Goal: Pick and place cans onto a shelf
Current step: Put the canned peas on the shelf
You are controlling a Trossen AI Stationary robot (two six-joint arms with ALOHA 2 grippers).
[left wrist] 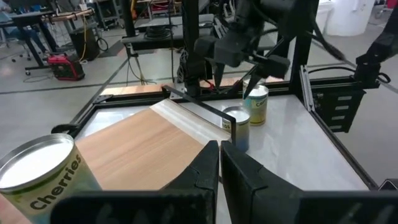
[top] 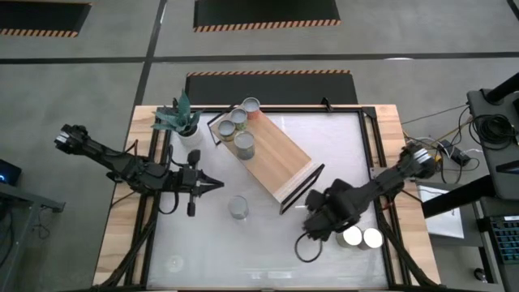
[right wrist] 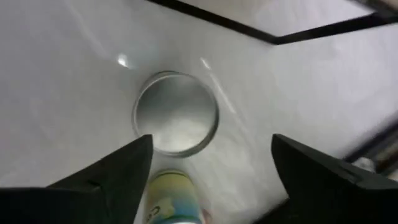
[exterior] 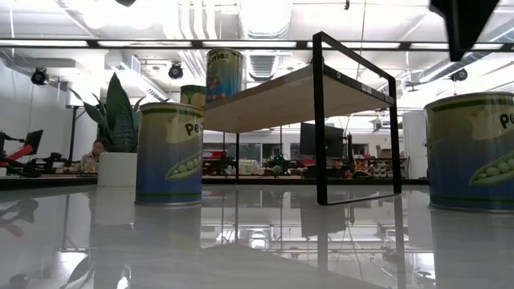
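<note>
Silvery-topped cans: four stand on the shelf [top: 272,154] at its plant end, one [top: 238,208] alone on the white table [top: 268,251], three toward the right edge. Right gripper [top: 318,229], fingers spread wide and empty, hovers over one of those three; left gripper [top: 212,186], fingers nearly closed and empty, waits left of the shelf. Risk: descending off-centre, a finger may strike a rim and topple the can into its neighbour.

Four upright cans [top: 243,130] on the angled light-wood shelf [top: 276,158], others on table.
</note>
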